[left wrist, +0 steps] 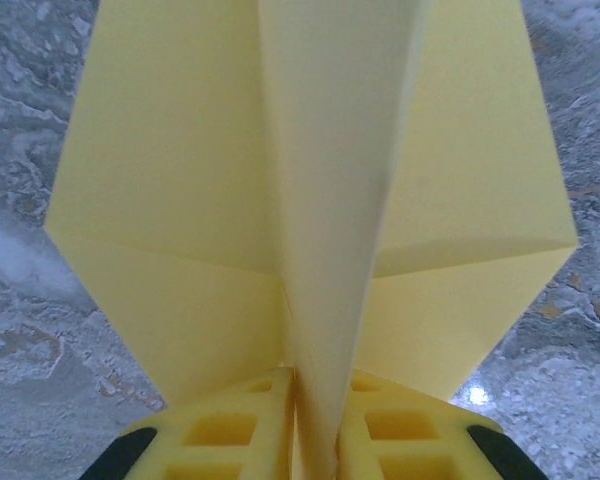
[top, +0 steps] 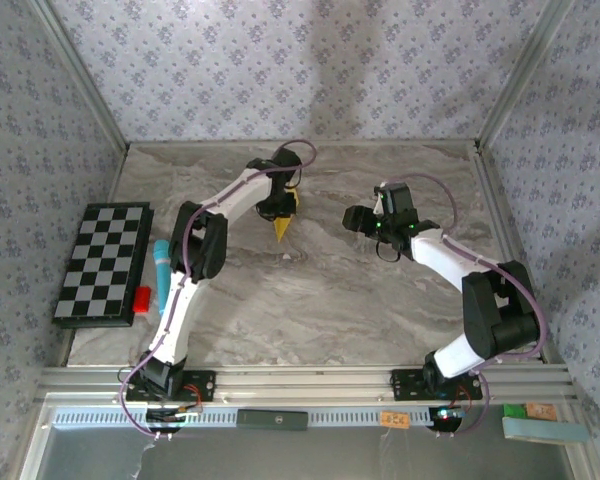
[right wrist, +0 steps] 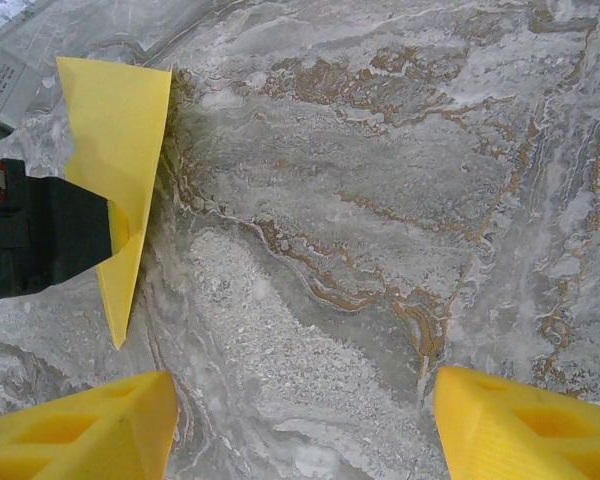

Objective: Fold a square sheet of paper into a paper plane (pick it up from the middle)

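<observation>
The yellow paper plane (top: 283,225) is held level in my left gripper (top: 280,205), pointed end to the front, low over the back middle of the table. In the left wrist view its centre fold (left wrist: 330,250) runs up between the two yellow fingers (left wrist: 235,430), which are shut on it, and its wings (left wrist: 170,190) spread to both sides. The right wrist view shows the plane (right wrist: 120,150) at the upper left, held by the dark body of the other gripper. My right gripper (top: 358,218) hovers to the right of the plane, open, its fingertips (right wrist: 80,435) wide apart with bare table between them.
A black-and-white checkered board (top: 105,262) lies at the left edge of the marble table (top: 320,300). Beside it lie a thick blue tube (top: 161,262) and a small red piece (top: 141,300). Patterned walls close in the back and sides.
</observation>
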You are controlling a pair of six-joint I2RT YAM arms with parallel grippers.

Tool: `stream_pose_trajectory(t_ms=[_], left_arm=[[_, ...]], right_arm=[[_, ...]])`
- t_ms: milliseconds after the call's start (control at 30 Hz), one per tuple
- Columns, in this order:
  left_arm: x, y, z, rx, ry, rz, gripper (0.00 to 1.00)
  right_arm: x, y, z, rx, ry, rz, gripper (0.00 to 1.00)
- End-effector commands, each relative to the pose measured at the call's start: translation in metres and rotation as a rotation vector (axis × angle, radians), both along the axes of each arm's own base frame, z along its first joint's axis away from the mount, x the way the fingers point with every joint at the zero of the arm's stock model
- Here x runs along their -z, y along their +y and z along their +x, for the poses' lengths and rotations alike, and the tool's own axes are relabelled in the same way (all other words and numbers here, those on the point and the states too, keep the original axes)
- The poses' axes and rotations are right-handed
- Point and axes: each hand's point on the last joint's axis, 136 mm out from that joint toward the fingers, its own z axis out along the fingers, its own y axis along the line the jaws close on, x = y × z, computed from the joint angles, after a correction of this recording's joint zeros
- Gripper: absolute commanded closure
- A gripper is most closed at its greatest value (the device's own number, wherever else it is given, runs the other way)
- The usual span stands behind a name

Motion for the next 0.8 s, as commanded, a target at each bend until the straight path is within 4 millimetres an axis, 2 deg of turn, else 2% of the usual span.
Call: stream_pose_trajectory(t_ms=[0, 200, 767], left_arm=[[0.002, -0.003, -0.004, -0.005, 0.026, -0.003, 0.83], [0.01, -0.002, -0.005, -0.03, 0.037, 0.007, 0.83], [0.032, -0.001, -0.011, -0.033, 0.085, 0.022, 0.63]], right_arm=[[0.003, 0.0, 0.0, 0.003, 0.012, 0.015, 0.3], [0.005, 0.0, 0.0, 0.003, 0.02, 0.014, 0.31], [0.006, -0.001, 0.001, 0.007, 0.024, 0.004, 0.29]])
